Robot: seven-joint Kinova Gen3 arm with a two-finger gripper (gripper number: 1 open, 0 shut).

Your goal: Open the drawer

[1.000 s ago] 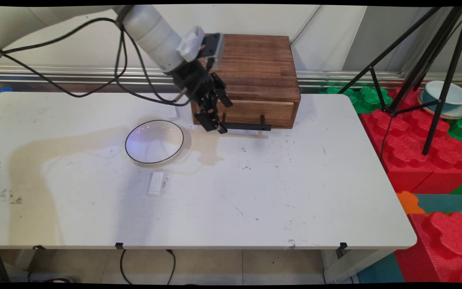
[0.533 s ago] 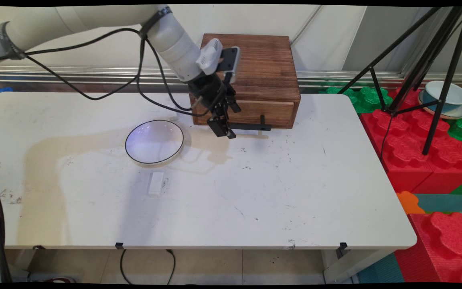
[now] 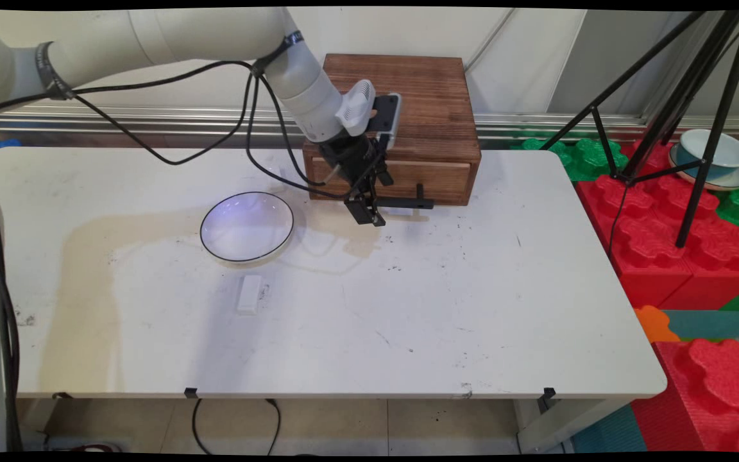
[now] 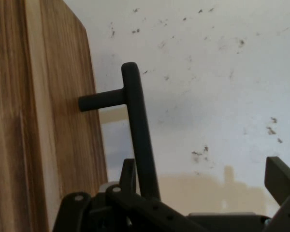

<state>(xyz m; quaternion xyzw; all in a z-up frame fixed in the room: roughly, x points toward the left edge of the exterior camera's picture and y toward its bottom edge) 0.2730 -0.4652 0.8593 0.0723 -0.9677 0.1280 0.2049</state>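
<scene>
The black two-finger gripper [image 3: 369,215] hangs low over the white table [image 3: 408,308], right at the front of the wooden drawer box [image 3: 408,122] that stands at the table's far edge. Its fingers are spread wide, and in the hand view the black bar handle [image 4: 137,140] of the drawer front [image 4: 63,121] runs down between them: one finger [image 4: 128,176] sits on the drawer side of the bar, the other [image 4: 280,179] well out over the table on the opposite side. Neither finger is seen pressing the bar (the near end of the handle is hidden behind the gripper's linkage, so contact there cannot be judged). The drawer front sits flush with the box in the main view, with the handle [image 3: 408,203] standing out from it on two short posts.

To the left of the gripper, a shallow white bowl with a dark rim [image 3: 247,226] rests on the table, apart from the box. Nearer the camera, just below the bowl, lies a small white rectangular block [image 3: 249,293]. Black cables [image 3: 215,122] loop down from the arm above the table's far side.
</scene>
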